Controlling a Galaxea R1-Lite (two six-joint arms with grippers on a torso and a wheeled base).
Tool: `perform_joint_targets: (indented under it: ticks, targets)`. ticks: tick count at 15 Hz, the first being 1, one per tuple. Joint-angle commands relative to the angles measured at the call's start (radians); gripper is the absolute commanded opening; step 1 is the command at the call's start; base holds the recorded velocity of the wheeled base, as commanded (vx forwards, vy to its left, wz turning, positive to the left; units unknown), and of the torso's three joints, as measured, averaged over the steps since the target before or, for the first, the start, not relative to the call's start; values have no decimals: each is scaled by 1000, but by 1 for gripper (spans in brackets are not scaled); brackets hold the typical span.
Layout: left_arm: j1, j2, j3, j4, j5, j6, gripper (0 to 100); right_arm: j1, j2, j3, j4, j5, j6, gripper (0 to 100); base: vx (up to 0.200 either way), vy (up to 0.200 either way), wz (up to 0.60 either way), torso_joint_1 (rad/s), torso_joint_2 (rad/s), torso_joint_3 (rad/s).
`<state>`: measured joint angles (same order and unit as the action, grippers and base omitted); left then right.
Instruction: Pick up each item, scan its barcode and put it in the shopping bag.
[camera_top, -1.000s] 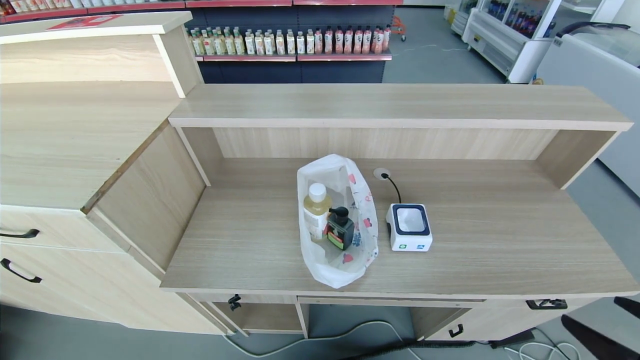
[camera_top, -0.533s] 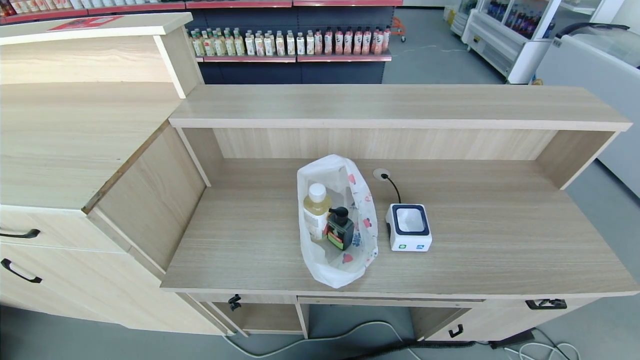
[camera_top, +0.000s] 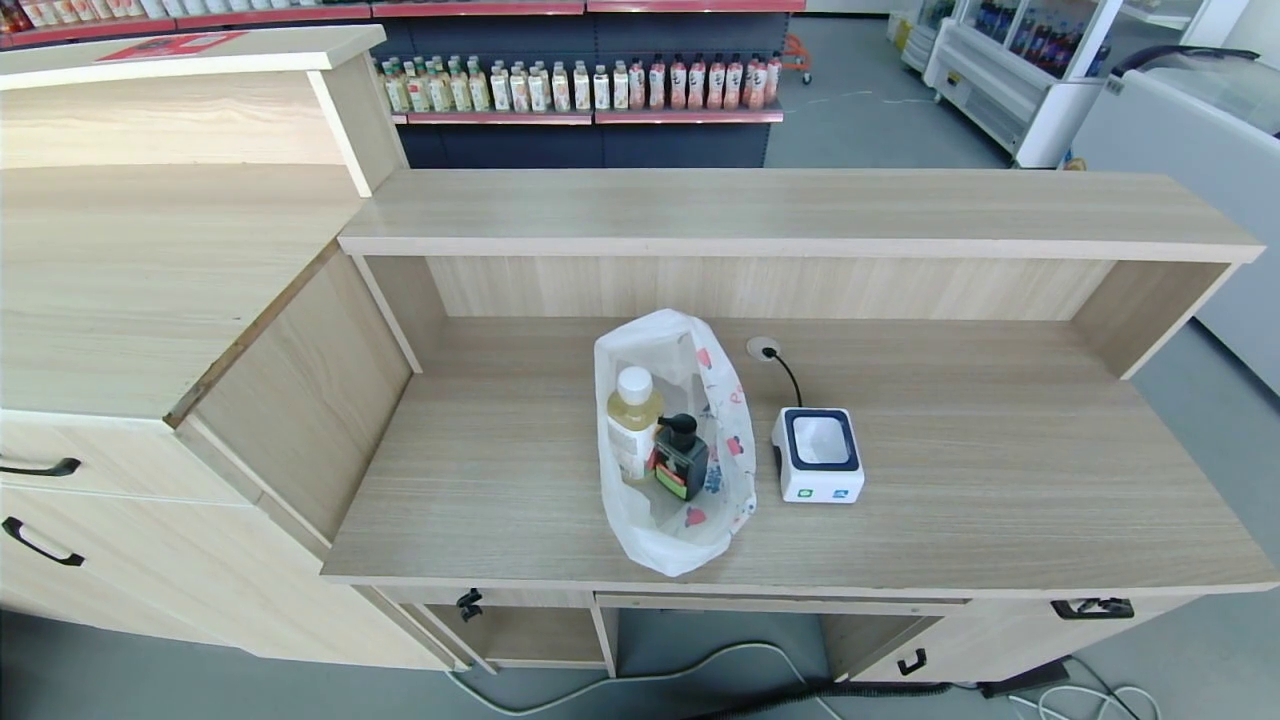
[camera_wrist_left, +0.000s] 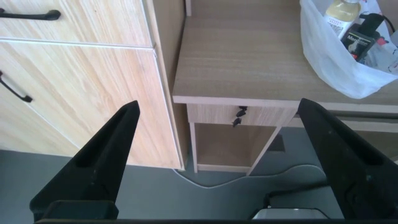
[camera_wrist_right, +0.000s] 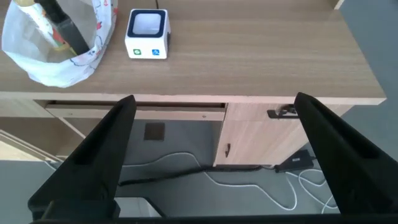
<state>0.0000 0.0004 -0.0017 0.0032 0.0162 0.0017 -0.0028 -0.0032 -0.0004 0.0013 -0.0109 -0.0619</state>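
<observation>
The left gripper (camera_wrist_left: 219, 104) and right gripper (camera_wrist_right: 214, 98) hang low before the wooden tabletop (camera_top: 1000, 480), fingers spread wide and empty. The pale yellow white-capped bottle (camera_top: 633, 425) and the dark pump bottle (camera_top: 681, 460) stand upright inside the white plastic shopping bag (camera_top: 672, 540). The bag lies up and ahead between both arms, neither clearly nearer.

A light wood checkout surface (camera_top: 1000, 480) carries a white printed plastic shopping bag (camera_top: 655, 545), standing open near the front edge, with a white barcode scanner (camera_top: 818, 455) just beside it on the right. The scanner's black cable (camera_top: 789, 377) runs back to a round grommet (camera_top: 763, 347) in the surface.
</observation>
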Motion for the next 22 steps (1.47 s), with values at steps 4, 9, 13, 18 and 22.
perform_joint_targets:
  ticks: [4, 9, 13, 18, 22]
  targets:
    - [0, 0, 0, 0, 1, 0, 100, 0, 3, 0, 3, 0, -1, 100, 0, 0, 0, 0, 0, 0]
    - [5, 12, 0, 0, -1, 3, 100, 0, 3, 0, 5, 0, 2, 100, 0, 0, 0, 0, 0, 0]
    - [5, 7, 0, 0, -1, 3, 100, 0, 3, 0, 5, 0, 2, 100, 0, -200, 0, 4, 5, 1]
    - [5, 1, 0, 0, -1, 4, 100, 0, 3, 0, 5, 0, -1, 100, 0, -200, 0, 5, 6, 2]
    - [5, 1, 0, 0, -1, 3, 100, 0, 3, 0, 5, 0, -3, 100, 0, -200, 0, 4, 2, 2]
